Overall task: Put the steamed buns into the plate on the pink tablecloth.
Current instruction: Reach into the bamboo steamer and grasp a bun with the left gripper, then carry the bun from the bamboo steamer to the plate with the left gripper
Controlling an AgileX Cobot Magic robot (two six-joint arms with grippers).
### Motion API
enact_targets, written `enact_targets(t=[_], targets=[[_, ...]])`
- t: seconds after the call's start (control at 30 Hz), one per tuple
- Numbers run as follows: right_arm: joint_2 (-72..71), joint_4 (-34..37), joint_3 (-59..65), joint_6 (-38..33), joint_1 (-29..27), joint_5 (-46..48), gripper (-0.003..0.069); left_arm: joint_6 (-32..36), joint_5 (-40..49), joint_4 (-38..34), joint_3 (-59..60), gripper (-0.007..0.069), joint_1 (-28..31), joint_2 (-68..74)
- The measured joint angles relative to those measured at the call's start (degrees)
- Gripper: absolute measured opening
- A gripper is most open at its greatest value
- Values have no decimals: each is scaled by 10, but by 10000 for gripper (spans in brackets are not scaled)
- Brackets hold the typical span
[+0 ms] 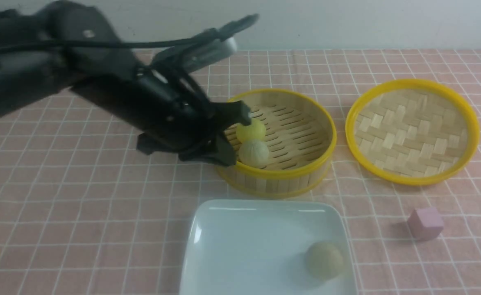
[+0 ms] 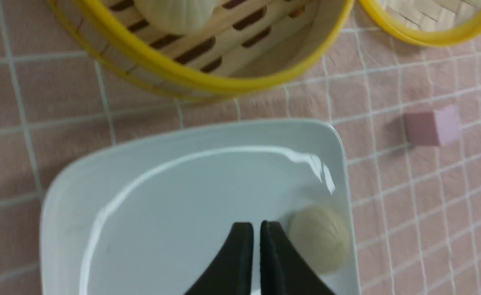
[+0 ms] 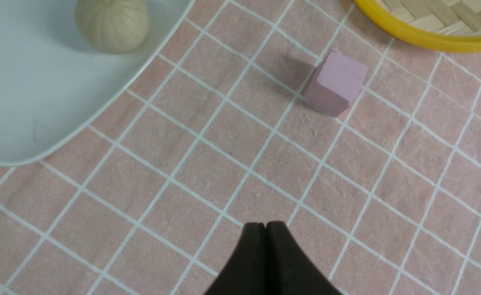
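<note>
One greenish-beige steamed bun (image 1: 324,260) lies in the right part of the white square plate (image 1: 240,246) on the pink tablecloth (image 1: 80,205). It also shows in the left wrist view (image 2: 319,237) and the right wrist view (image 3: 111,24). A light yellow bun (image 1: 252,130) and a pale bun (image 1: 254,153) sit in the bamboo steamer basket (image 1: 306,168). My left gripper (image 1: 235,137) hovers at the basket's left rim, close to these two buns; in its wrist view (image 2: 257,224) its fingers stand together and hold nothing. My right gripper (image 3: 265,224) is shut and empty above bare cloth.
The yellow-rimmed woven lid (image 1: 412,131) lies upside down to the right of the basket. A small pink cube (image 1: 425,223) sits on the cloth right of the plate, below the lid. My right arm does not show in the front view.
</note>
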Motion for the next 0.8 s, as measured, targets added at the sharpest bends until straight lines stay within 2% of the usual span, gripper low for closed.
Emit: enact_targets(t=[0.13,0.23,0.4,0.47,0.5,0.63,0.7,0.8], targets=[[0,0,0,0,0,-12,-6,-59,20,98,-127,200,-27,117],[0,-1,0,0,0,-12,-3,-76,46,179,-232,302,-43,200],[0,-1,0,0,0,-12,1,-83,81,245,-331,353,-57,288],[0,-1,0,0,0,-13,1,-95,93,260,-345,321,-59,306],[0,-1,0,0,0,-14,1,-103,99,260,-348,281,-59,313],[0,-1,0,0,0,-14,4,-118,122,290,-350,65,-59,321],[0,-1,0,0,0,-14,5,-121,124,293,-350,34,-59,313],[0,-1,0,0,0,-14,6,-122,135,288,-350,27,-61,278]])
